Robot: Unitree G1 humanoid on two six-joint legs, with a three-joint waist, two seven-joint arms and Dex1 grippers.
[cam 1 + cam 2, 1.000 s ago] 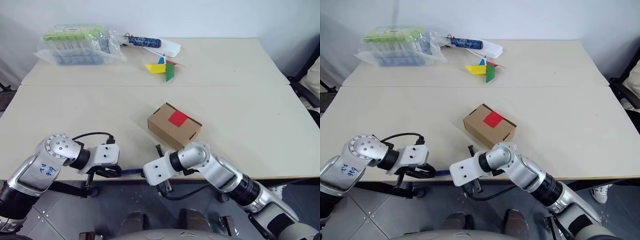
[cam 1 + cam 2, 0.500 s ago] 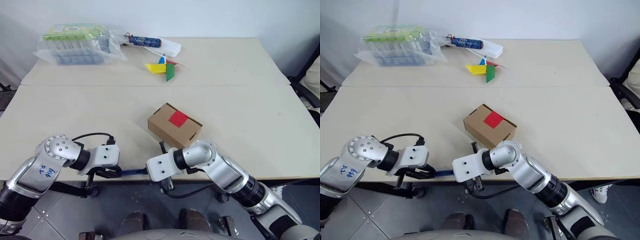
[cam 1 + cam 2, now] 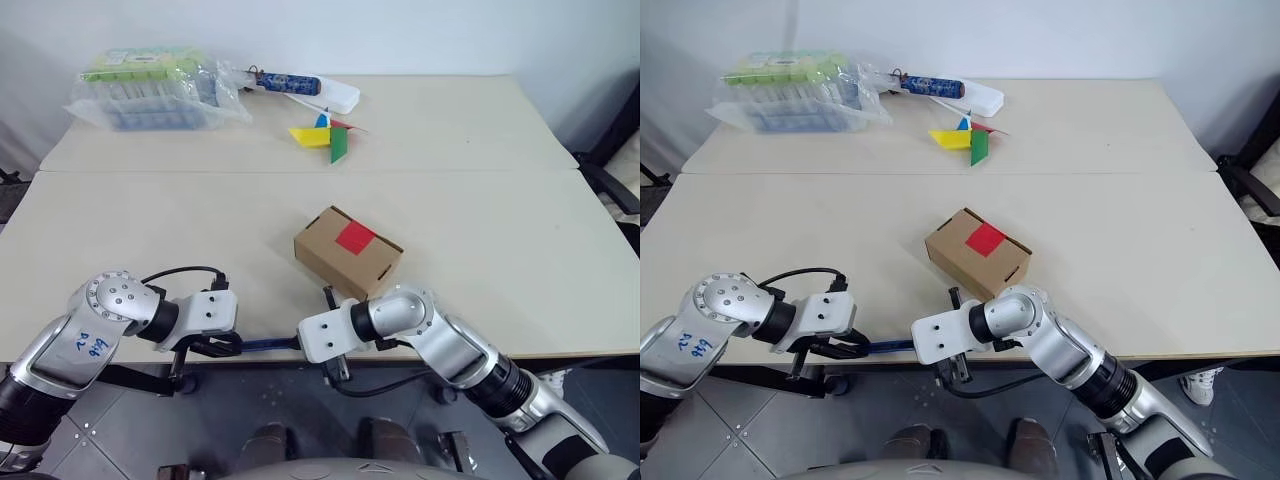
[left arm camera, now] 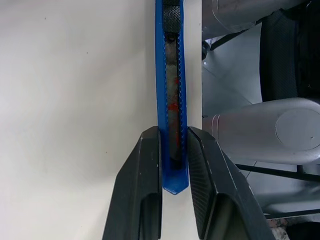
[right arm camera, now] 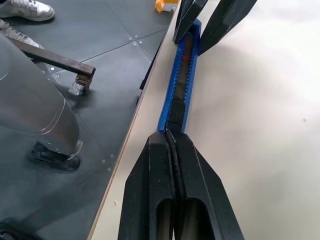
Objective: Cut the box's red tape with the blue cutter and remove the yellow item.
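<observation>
**Cutter held at the counter's near edge, box still taped**

The slim blue pen-shaped cutter (image 4: 170,95) lies along the near edge of the pale counter (image 3: 480,190), stretched between the two grippers. The left gripper (image 4: 173,150) has its jaws closed narrowly on the cutter's butt end, one black finger on each flank. The right gripper (image 5: 172,145) has its jaws pressed fully together, their tips meeting the cutter's other end, at the black slider; whether they pinch anything there cannot be told.

The cutter looks like light, stiff plastic with a ridged track down its middle. Its smooth flanks could let it slip or twist in a two-finger pinch, so the best hold is probably mid-body across the flat sides, well clear of the thin blade tip. The slider likely needs a firm push along the track while the other end is steadied.

Behind the grippers, near the middle of the counter, sits the small brown corrugated-cardboard box (image 3: 346,252), with the short red tape (image 3: 356,236) strip across its closed lid. The tape looks uncut, and the lid appears shut. The box seems light enough to skid under the blade unless it is braced.

Well apart, at the far side, lie a clear plastic package with green labels (image 3: 150,88), a blue-patterned tube (image 3: 288,81) and a multicoloured paper pinwheel (image 3: 328,135).
</observation>
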